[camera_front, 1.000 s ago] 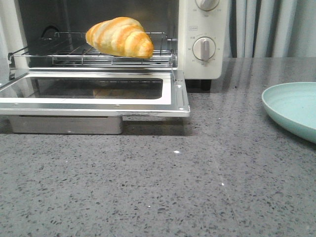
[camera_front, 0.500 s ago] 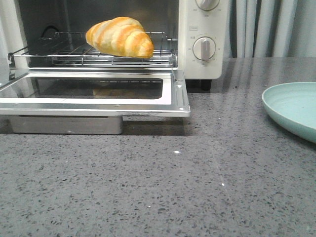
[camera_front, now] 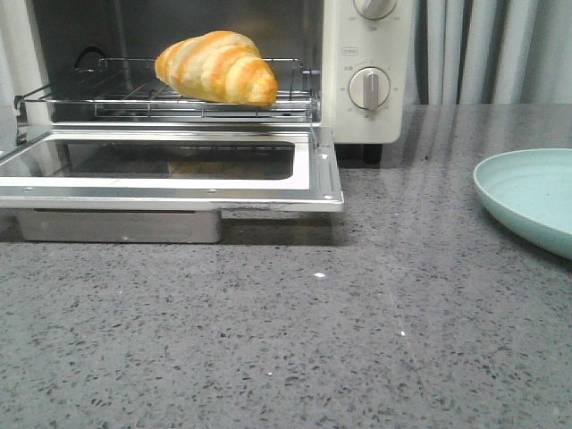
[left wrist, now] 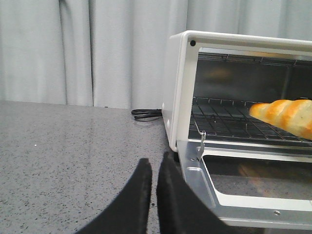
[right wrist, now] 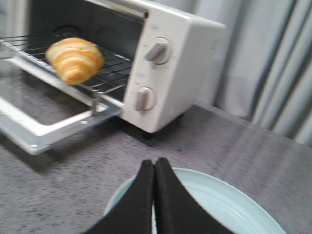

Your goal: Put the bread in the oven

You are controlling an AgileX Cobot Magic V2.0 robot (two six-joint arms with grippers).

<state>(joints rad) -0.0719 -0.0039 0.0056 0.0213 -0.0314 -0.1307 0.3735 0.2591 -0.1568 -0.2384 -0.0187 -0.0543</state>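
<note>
The bread (camera_front: 217, 67), a glossy golden-orange croissant roll with pale stripes, lies on the wire rack (camera_front: 116, 94) inside the cream-white oven (camera_front: 366, 71). The oven's glass door (camera_front: 170, 168) hangs open and flat. The bread (left wrist: 287, 114) shows again in the left wrist view, and again as the bread (right wrist: 75, 59) in the right wrist view. My left gripper (left wrist: 155, 163) is shut and holds nothing, low over the counter beside the oven's left side. My right gripper (right wrist: 154, 163) is shut and holds nothing above the pale green plate (right wrist: 234, 204). Neither gripper shows in the front view.
A pale green plate (camera_front: 529, 197) sits at the right edge of the grey speckled counter. The oven's black power cord (left wrist: 146, 113) lies coiled behind its left side. Grey curtains (camera_front: 487, 49) hang behind the counter.
</note>
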